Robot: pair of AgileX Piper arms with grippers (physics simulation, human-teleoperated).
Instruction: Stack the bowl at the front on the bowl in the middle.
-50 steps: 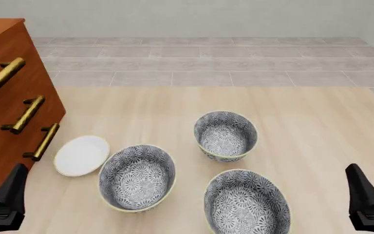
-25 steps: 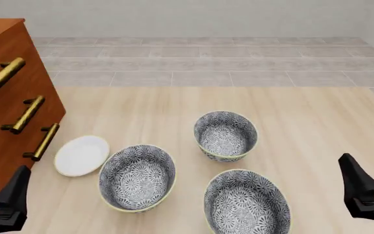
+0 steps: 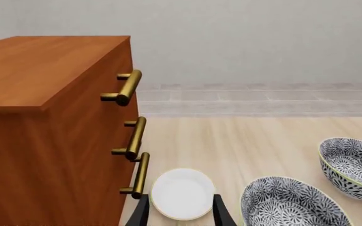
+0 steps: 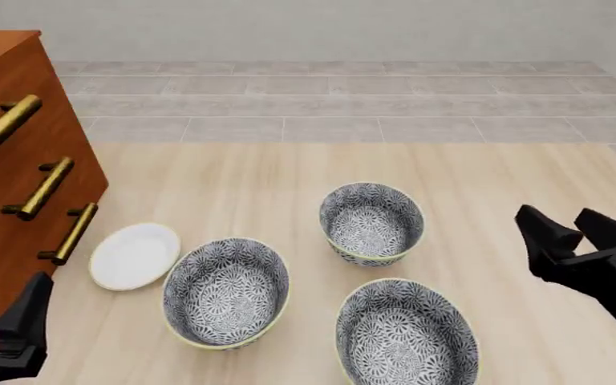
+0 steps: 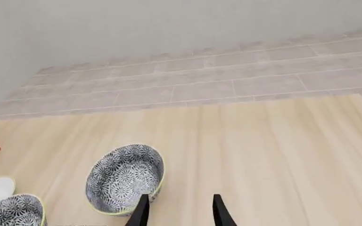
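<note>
**Right arm raised over the bench's right side, three bowls untouched**

Your right end effector (image 4: pixel 567 228) hangs above the right part of the bench (image 4: pixel 244 172), its two dark fingers spread apart with nothing between them, pointing forward and inward toward the bowls. It is well apart from every bowl. In the right wrist view only the two fingertips (image 5: pixel 141 212) show at the frame edge, with the far bowl (image 5: pixel 124 179) just ahead of them.

Your left end effector (image 4: pixel 19 333) sits low at the near left corner, beside the wooden drawer cabinet (image 4: pixel 9 200). The front view cuts it off, showing only one dark finger. The left wrist view shows both fingers parted and empty, with the small white dish (image 3: pixel 182 193) lying between and beyond them.

The bowl at the front (image 4: pixel 407 335) stands upright on the bench nearest you, right of centre; its near rim runs out of the frame. The bowl in the middle (image 4: pixel 225 292) stands upright to its left and slightly farther back, just beside the white dish; whether bowl and dish touch is hard to tell. The far bowl stands alone behind them.

The cabinet's brass handles (image 4: pixel 42 188) face the bench.
</note>
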